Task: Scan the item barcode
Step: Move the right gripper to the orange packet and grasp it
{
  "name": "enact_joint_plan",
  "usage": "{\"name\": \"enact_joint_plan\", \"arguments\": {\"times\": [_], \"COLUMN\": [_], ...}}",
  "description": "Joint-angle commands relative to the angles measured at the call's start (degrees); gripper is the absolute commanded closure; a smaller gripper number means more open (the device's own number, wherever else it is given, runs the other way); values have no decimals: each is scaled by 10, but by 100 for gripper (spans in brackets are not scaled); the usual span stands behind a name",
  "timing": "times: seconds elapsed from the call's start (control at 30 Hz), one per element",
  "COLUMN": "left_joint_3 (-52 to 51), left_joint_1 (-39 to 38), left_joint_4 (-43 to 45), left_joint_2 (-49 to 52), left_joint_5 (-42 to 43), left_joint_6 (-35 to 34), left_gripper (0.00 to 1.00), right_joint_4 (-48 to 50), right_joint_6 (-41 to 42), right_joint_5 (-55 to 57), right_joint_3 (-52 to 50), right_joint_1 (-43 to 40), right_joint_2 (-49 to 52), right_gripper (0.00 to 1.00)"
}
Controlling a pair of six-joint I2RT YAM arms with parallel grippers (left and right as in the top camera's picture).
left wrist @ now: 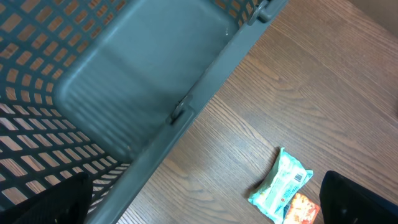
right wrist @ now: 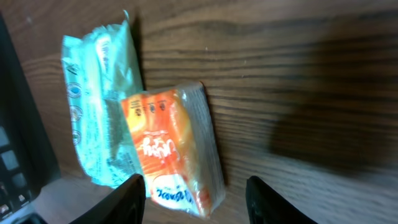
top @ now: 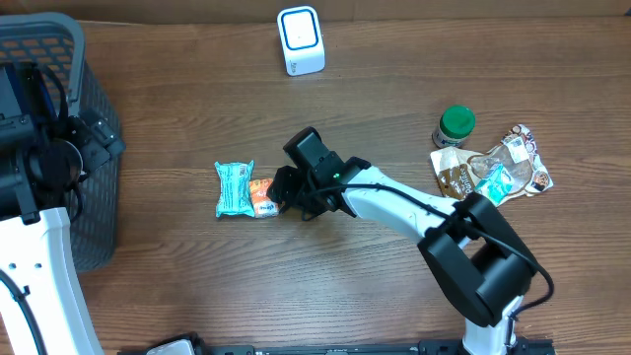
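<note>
On the wooden table [top: 197,108], orange packet [top: 261,196] touches teal packet [top: 234,187].

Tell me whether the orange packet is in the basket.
No: the orange packet lies on the table against the teal packet, outside the basket.

The right arm [top: 394,202] is stretching out low toward its left, the right gripper [right wrist: 196,186] pointing down with jaws partly parted. The left arm [top: 39,256] is holding at the side, the left gripper [left wrist: 202,193] gaping wide.
</note>
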Motion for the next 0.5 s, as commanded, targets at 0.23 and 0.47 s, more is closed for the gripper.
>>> {"name": "enact_joint_plan", "arguments": {"times": [0.23,0.47], "left_joint_3": [8,8], "left_joint_1": [2,2], "left_joint_4": [1,1], "left_joint_2": [2,2], "left_joint_5": [-8,-8], "left_joint_6": [-2,-2], "left_gripper": [1,0], "right_joint_4": [8,11], "right_joint_6": [6,2], "right_joint_5": [-64,-57], "right_joint_3": [-3,-3], "right_joint_1": [5,18], "right_joint_2": [33,40], "right_gripper": [53,63]}}
